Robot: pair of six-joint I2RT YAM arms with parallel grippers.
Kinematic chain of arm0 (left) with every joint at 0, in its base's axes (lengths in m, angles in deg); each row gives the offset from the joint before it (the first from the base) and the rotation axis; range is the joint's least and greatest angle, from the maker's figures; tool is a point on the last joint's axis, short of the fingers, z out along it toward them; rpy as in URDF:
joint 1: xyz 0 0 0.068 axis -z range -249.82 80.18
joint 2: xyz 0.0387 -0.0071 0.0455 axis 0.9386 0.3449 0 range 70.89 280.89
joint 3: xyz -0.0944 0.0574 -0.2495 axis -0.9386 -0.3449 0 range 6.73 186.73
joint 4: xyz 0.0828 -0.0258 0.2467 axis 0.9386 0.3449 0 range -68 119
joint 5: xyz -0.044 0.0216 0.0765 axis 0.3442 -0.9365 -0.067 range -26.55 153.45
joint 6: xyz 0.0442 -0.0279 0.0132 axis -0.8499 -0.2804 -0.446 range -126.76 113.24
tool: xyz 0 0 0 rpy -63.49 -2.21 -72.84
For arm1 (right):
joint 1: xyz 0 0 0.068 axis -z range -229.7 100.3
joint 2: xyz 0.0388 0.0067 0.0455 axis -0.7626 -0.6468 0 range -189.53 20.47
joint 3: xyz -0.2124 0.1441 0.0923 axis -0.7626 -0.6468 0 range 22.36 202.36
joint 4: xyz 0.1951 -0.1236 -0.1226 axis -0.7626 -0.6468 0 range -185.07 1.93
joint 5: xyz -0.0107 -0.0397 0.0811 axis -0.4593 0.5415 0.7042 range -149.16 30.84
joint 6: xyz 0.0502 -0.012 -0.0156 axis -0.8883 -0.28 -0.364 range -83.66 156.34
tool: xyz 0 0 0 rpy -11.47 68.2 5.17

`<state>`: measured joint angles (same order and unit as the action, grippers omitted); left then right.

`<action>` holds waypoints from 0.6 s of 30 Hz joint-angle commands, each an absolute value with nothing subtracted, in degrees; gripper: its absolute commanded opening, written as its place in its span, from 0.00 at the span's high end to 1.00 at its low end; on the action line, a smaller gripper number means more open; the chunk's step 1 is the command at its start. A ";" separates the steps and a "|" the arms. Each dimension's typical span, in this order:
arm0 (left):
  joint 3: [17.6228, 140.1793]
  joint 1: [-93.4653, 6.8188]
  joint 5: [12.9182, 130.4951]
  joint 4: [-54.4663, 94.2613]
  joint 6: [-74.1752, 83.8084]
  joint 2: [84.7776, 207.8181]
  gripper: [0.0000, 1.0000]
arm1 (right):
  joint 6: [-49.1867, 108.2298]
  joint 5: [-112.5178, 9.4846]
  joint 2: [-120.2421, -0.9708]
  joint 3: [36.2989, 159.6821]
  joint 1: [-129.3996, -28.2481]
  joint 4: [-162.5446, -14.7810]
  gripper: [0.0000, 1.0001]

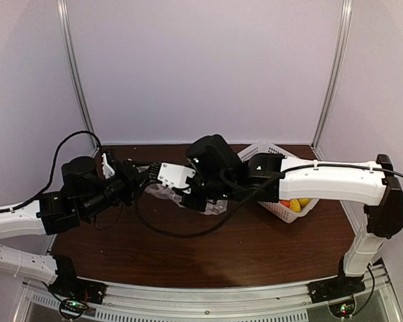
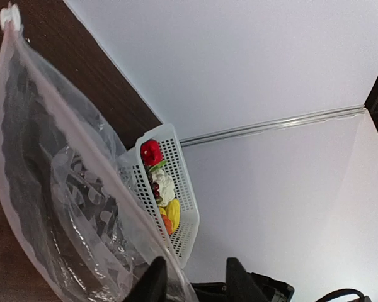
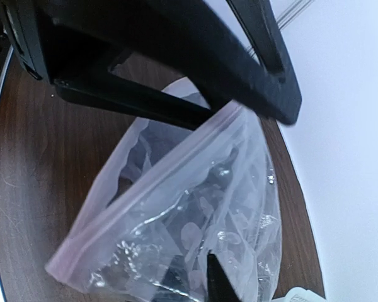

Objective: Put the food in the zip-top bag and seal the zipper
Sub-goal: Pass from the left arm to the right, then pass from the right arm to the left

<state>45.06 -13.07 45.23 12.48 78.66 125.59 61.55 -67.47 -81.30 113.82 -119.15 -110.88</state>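
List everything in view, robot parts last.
zip-top bag: 1, clear, mid-table, no food seen inside
basket: 1, white mesh, right of bag
red pepper: 1, red, in basket
cauliflower: 1, white, in basket
grape bunch: 1, dark red, in basket
yellow piece: at least 1, yellow, in basket
orange piece: 1, orange, in basket
table: 1, dark brown, under everything
left end effector: 1, black, fingers apart at bag edge
right end effector: 1, black, over bag, grip unclear

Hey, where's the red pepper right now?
In the left wrist view the red pepper sits in the white mesh basket, near the cauliflower, beyond the zip-top bag; the basket stands far right on the table.
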 commanded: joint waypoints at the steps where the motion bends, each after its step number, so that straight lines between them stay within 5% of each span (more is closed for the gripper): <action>1: 49.25 -12.80 42.02 22.98 72.47 121.74 0.49 | 65.03 -68.76 -75.24 110.55 -119.26 -111.21 0.98; 6: 60.70 -12.87 40.02 45.19 52.29 119.37 0.23 | 74.78 -55.09 -68.94 105.15 -118.18 -121.52 1.00; 12: 77.89 -12.87 53.69 64.75 7.38 125.62 0.21 | 81.94 -46.18 -62.74 102.96 -117.90 -132.54 1.00; 18: 75.73 -12.74 67.67 66.07 -10.53 127.33 0.11 | 82.91 -41.30 -61.78 104.66 -117.90 -139.17 1.00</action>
